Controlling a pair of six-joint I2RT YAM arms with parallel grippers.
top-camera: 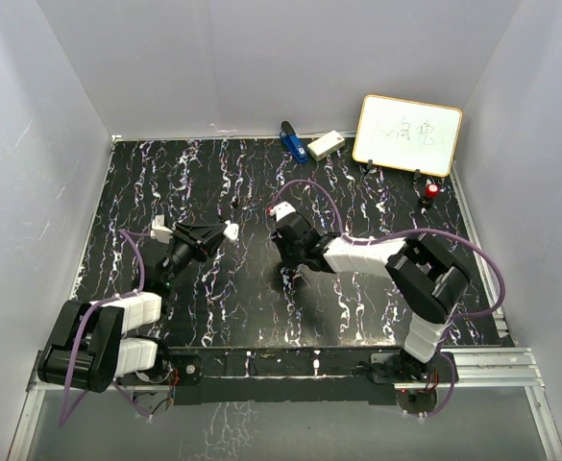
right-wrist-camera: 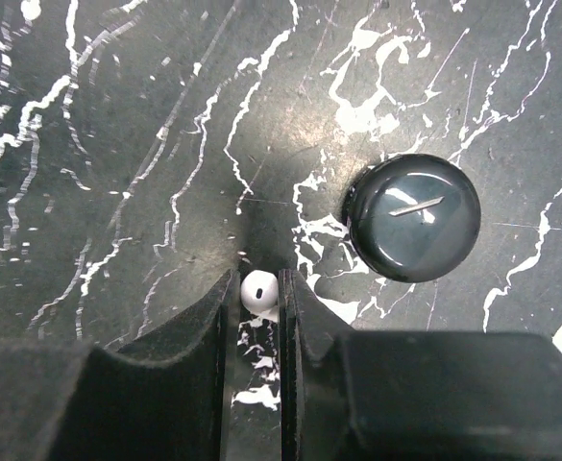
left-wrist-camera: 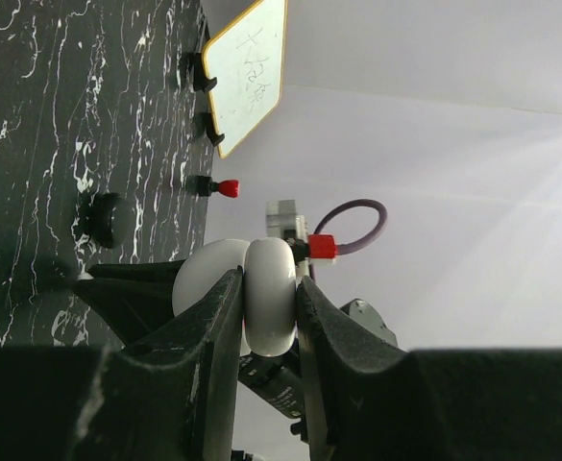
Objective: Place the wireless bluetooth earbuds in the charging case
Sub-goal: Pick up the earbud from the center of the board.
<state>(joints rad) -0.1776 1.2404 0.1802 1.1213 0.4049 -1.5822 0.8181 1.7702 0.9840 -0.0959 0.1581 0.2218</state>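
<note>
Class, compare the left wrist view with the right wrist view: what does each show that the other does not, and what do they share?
Left wrist only: the white round charging case clamped in the jaws, the whiteboard, a red-capped item. Right wrist only: a tiny white earbud between the jaws. Both: the black, white-veined table and a black round disc, probably the same one.

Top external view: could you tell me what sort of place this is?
Probably a robot test cell in a lab: plain white walls box in a black marbled table, two arms sit at its near edge, and a small whiteboard stands at the back.
</note>
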